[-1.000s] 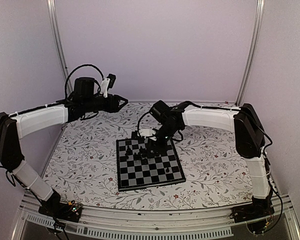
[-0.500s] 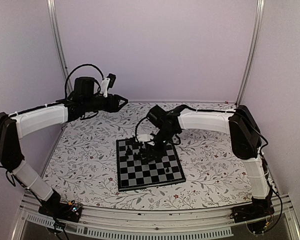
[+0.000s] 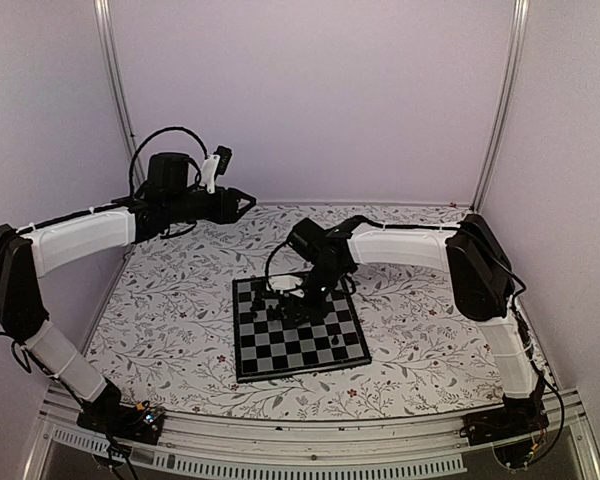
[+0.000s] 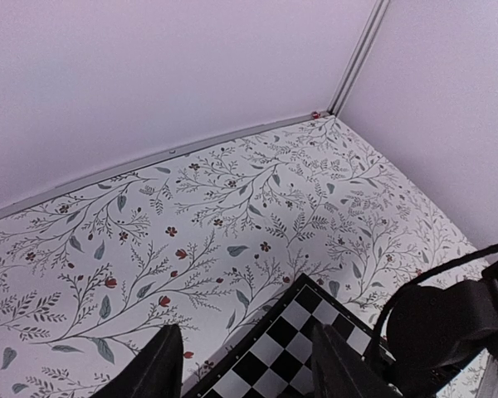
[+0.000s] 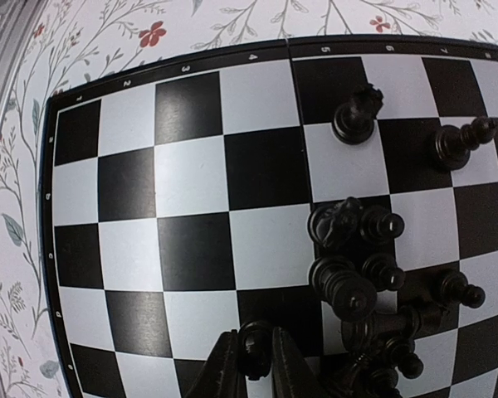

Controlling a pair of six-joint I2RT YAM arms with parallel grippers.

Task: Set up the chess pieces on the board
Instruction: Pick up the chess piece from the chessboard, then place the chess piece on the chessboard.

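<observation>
Board (image 3: 280,358) lay flat on the floral worktop (image 3: 160,320), between the two arms. A lone piece (image 3: 334,344) stood on its near right squares.

Farther in, the chess pieces (image 5: 357,265) were bunched on a few squares toward the far edge. Several touched, and some looked tipped over.

Right hand (image 5: 256,365) was low at the edge of that bunch. Its fingers were drawn in against a small black piece (image 5: 255,340) and looked clamped on it. Could not tell whether the piece was off the board.

Judged the pieces very light, hard and smooth, so easily knocked over or squirted out of a pinch. Best taken low on the stem, just above the base, and lifted straight up clear of the neighbours.

Farthest back, left hand (image 4: 245,369) hung above the worktop, fingers apart, nothing between them.
</observation>
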